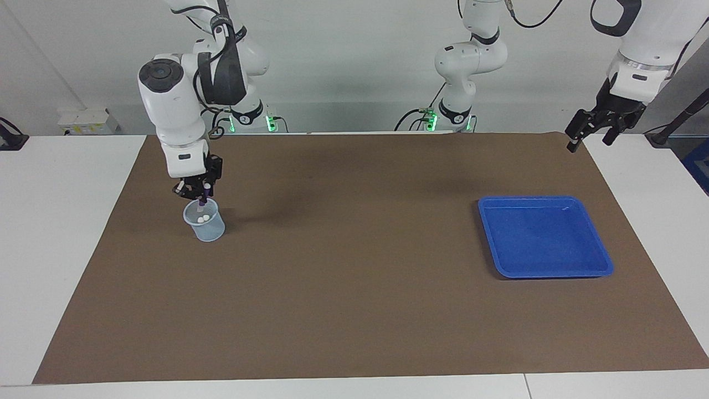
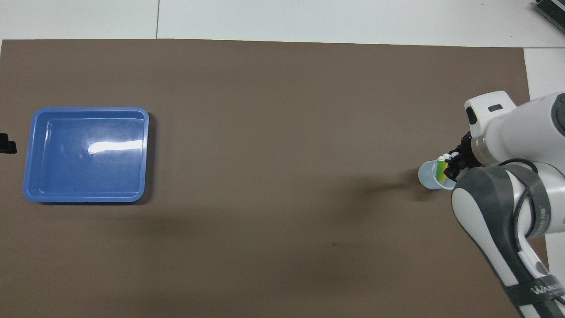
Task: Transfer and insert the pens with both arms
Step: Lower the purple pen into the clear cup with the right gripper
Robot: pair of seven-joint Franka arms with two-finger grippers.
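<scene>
Blue tray [image 1: 545, 270] and clear cup [image 1: 210, 230] on brown mat [image 1: 354, 310].

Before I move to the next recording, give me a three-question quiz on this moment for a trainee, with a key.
1. True or false: the blue tray has pens lying in it.
2. Which pincer is over the clear cup: (a) the left pincer, (b) the right pincer, (c) neither?
3. Fill in: the pen held by the pincer above the cup is ____ in colour.

Key
1. False: the tray shows only bare blue floor.
2. (b): the right pincer holds the purple pen upright with its lower end above the cup, where the yellow pen and green pen already stand; the left pincer waits above the mat's corner.
3. Purple.
</scene>
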